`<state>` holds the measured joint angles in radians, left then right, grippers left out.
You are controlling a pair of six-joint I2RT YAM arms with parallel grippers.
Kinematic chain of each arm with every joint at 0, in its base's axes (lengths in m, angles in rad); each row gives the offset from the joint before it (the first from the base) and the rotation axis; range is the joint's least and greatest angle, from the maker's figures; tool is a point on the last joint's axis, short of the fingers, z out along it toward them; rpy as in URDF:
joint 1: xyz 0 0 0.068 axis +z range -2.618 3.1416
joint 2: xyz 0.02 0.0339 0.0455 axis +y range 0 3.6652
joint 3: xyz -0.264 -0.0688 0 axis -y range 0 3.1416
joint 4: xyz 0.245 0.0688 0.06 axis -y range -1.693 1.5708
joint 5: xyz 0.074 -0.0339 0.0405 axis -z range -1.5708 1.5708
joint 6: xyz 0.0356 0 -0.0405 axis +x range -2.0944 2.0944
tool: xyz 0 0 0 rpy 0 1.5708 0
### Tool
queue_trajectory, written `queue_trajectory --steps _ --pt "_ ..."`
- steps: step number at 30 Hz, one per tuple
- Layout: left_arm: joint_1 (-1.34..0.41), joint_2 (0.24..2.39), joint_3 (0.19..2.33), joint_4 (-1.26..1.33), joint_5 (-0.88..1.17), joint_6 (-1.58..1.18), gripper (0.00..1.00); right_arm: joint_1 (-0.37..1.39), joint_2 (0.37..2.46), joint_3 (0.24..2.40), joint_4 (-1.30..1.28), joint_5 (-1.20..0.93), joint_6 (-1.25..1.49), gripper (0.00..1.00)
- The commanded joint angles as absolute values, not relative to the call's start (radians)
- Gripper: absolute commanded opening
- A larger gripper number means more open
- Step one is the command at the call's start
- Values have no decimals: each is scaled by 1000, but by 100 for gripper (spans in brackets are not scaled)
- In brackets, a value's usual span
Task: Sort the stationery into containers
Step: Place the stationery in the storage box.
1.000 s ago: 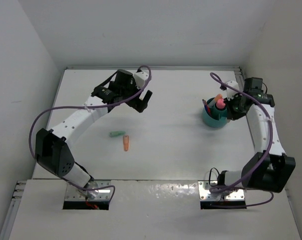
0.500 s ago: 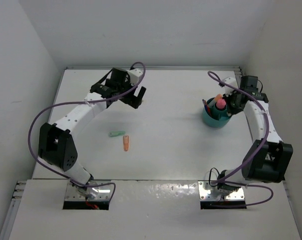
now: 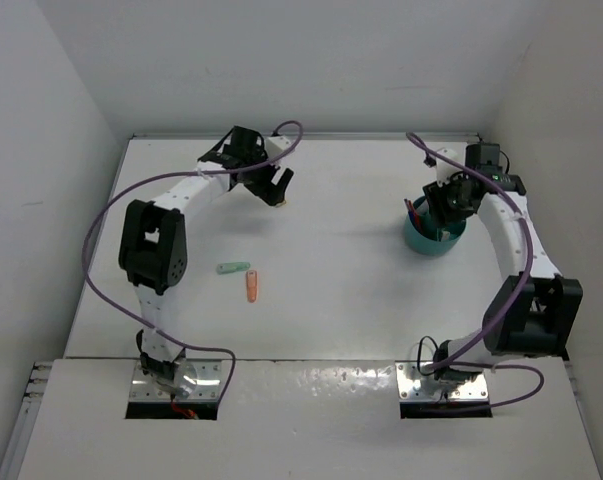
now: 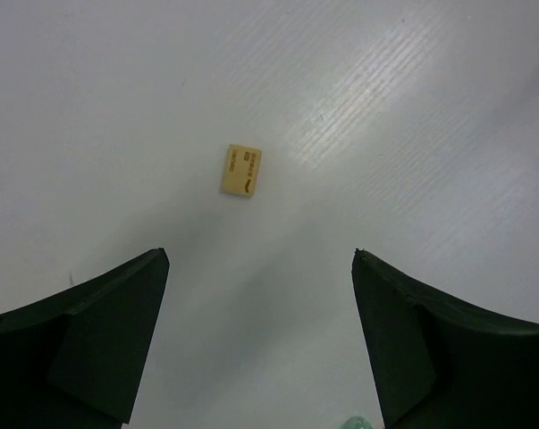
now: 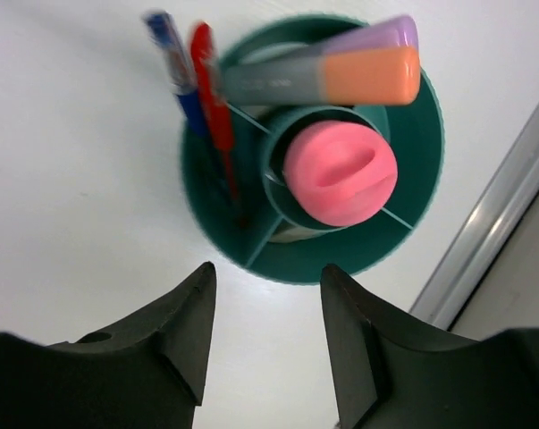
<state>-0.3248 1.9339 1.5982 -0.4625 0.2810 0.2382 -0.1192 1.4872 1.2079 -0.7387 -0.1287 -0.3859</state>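
Pretty plain setup on my feed: a white table boxed in on three sides by bare off-white walls, the left wall, the back wall and the right wall, all matte and unmarked. Up close the tabletop has a fine ribbed grain and picks up a soft bright sheen, and the shadows on it are faint and fuzzy. A thin metal rail runs along the table's right edge, and there's a similar grey strip where the table meets the back wall. Nearest me is a glossier white front panel with blotchy reflections, plus a ribbed metal strip at its left end.
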Motion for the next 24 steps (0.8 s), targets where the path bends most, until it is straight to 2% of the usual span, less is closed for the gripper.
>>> queue_trajectory --steps 1,11,13,15,17,18,24 --pt "-304 2021 1672 -454 359 290 89 -103 1411 1317 -810 -225 -281 50" --pt "-299 2203 1753 -381 295 288 80 -46 1345 1365 -896 -339 -164 50" --pt "-295 2226 1753 -336 311 294 68 -41 1345 1370 -914 -363 -144 50" --pt "-287 2240 1756 -302 325 281 65 -40 1348 1385 -933 -380 -117 50" --pt "-288 2262 1788 -314 330 268 57 -32 1355 1397 -943 -397 -104 49" --pt "-307 2311 1881 -392 321 287 40 -25 1362 1422 -956 -405 -91 49" --pt "-307 2365 1973 -483 305 301 30 -14 1381 1459 -969 -413 -74 49"
